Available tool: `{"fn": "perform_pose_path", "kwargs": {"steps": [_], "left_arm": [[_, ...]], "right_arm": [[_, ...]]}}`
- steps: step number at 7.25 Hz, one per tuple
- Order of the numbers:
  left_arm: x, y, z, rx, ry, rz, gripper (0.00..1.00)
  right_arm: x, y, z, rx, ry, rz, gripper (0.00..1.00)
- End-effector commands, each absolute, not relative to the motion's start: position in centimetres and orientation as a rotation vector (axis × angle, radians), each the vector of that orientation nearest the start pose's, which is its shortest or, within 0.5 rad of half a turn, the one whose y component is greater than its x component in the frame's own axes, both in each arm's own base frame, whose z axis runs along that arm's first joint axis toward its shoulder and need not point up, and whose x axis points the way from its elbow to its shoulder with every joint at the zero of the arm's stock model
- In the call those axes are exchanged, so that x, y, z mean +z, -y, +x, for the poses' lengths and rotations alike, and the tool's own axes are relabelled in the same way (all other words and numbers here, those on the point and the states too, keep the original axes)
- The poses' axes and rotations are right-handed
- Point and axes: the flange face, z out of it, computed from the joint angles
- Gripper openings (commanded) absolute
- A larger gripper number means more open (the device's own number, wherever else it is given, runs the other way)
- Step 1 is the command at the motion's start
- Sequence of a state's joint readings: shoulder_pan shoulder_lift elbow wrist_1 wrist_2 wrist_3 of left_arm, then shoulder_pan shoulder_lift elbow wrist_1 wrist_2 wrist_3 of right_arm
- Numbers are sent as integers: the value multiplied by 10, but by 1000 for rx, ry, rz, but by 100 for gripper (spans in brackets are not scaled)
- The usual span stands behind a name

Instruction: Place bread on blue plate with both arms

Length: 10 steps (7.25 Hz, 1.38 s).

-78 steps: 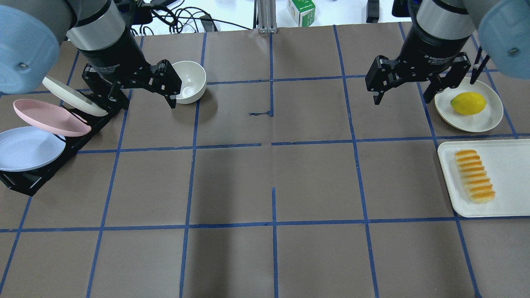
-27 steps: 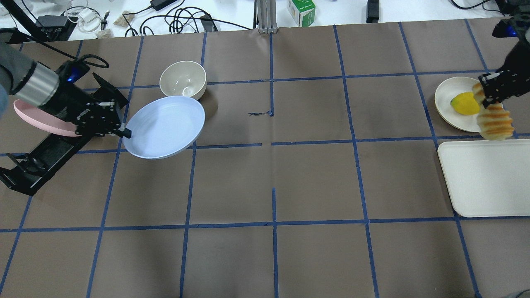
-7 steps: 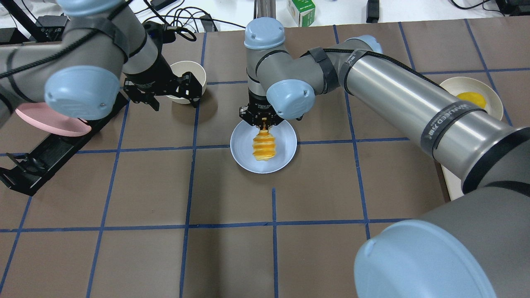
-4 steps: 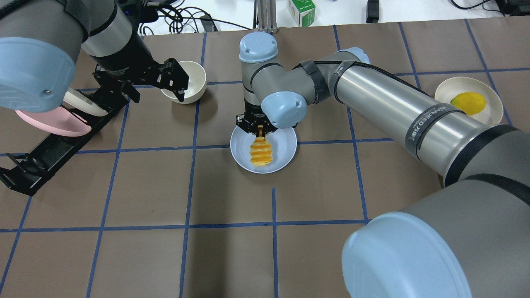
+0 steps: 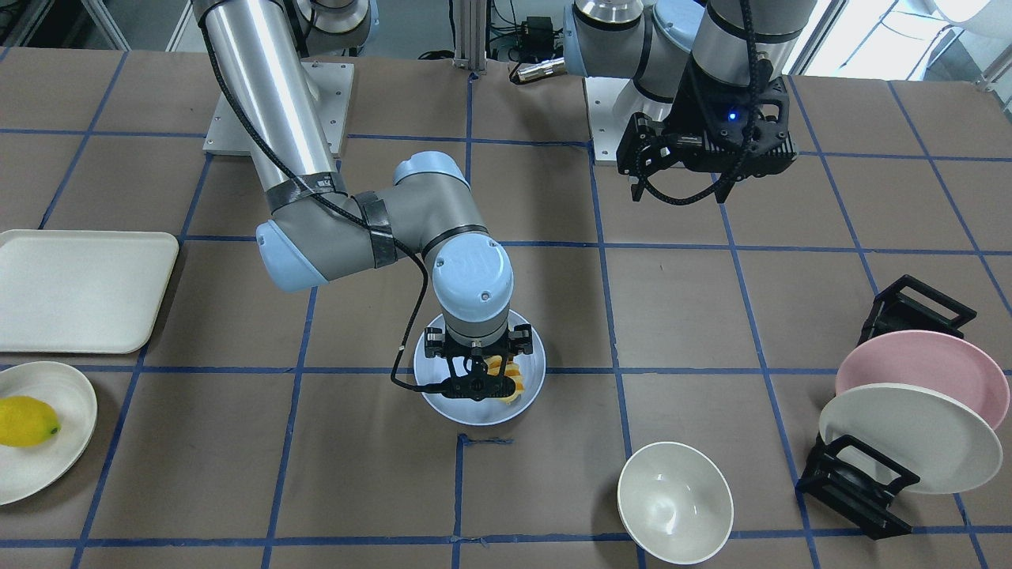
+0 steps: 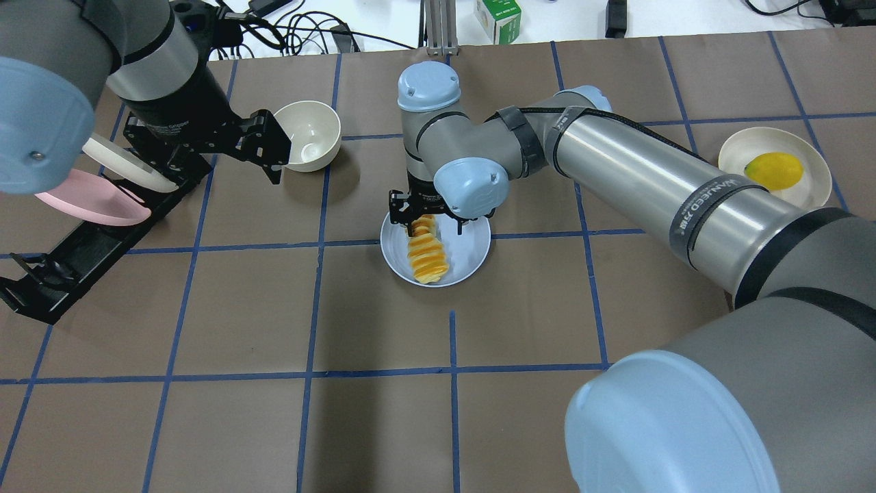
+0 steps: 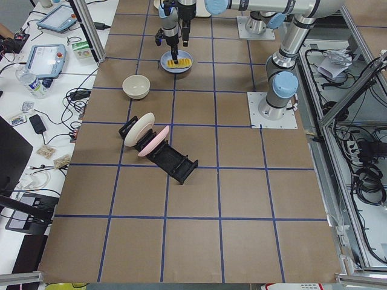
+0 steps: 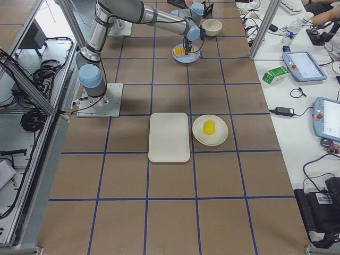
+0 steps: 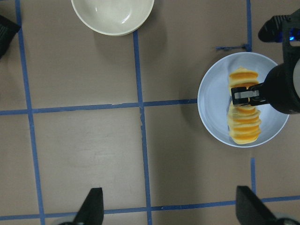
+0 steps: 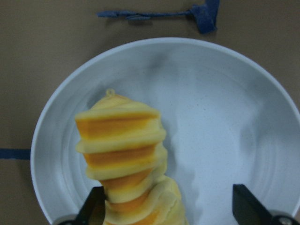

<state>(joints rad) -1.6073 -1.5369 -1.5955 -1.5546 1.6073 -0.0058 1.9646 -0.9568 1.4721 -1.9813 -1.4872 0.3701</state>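
The bread lies on the blue plate near the table's middle. My right gripper hangs just over the loaf's far end, open, with its fingers on either side and nothing held. In the right wrist view the bread rests on the plate, close to one fingertip. My left gripper is open and empty, up beside the white bowl and well left of the plate. The left wrist view shows the plate and the bread from above. Both also show in the front view, the plate and the bread.
A white bowl stands at the back left. A black rack on the left holds a pink plate and a cream plate. A lemon on a cream plate and a white tray lie on the right.
My right gripper has opened and let go of the bread, which now lies on the blue plate. My left gripper has drifted a little left, away from the bowl.
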Motion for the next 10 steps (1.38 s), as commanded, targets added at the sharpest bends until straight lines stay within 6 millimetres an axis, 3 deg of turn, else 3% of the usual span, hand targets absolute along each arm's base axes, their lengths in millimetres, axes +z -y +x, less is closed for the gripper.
{"fn": "perform_pose_path", "kwargs": {"steps": [1, 2, 3, 6, 7, 8, 9, 10], "left_arm": [[500, 473, -147, -60, -3098, 58, 100], [502, 473, -144, -65, -3074, 64, 100], [500, 472, -144, -58, -3077, 57, 100], [501, 472, -144, -63, -3072, 61, 100], [502, 473, -144, -65, -3072, 64, 100], [504, 472, -144, -72, -3072, 64, 100], [504, 472, -144, -72, -3072, 66, 100], [505, 471, -144, -75, -3072, 66, 100]], "right_arm": [[223, 571, 379, 190, -3096, -18, 100], [246, 570, 364, 210, -3100, -5, 100], [268, 581, 332, 201, -3093, 28, 100], [396, 575, 245, -12, -3061, 107, 100], [420, 568, 224, -36, -3065, 32, 100], [433, 556, 192, 68, -3075, 79, 100], [458, 549, 159, 37, -3070, 130, 100], [471, 531, 145, 50, -3084, 150, 100]]}}
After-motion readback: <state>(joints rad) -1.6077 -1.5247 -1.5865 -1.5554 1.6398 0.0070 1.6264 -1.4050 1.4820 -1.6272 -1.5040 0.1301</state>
